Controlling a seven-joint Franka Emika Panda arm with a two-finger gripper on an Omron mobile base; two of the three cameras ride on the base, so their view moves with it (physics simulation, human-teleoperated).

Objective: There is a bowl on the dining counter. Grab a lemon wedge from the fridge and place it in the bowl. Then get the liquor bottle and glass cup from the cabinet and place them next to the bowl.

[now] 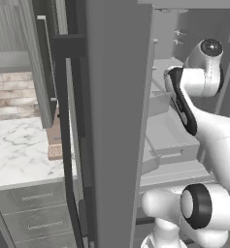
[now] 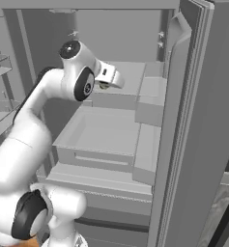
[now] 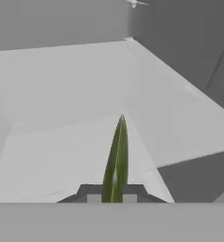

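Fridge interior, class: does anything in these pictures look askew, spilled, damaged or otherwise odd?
Nothing stands out. The fridge is open with bare grey shelves and no spill. The gripper is shut on the lemon wedge, which stands edge-on between its tips.

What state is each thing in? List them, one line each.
fridge: door swung open, grey shelves and bins inside exposed.
lemon wedge: pinched edge-on between the gripper's finger tips, standing upright over a fridge shelf.
gripper: shut on the lemon wedge, reaching inside the fridge.
base drawers: closed, under the marble worktop beside the fridge.
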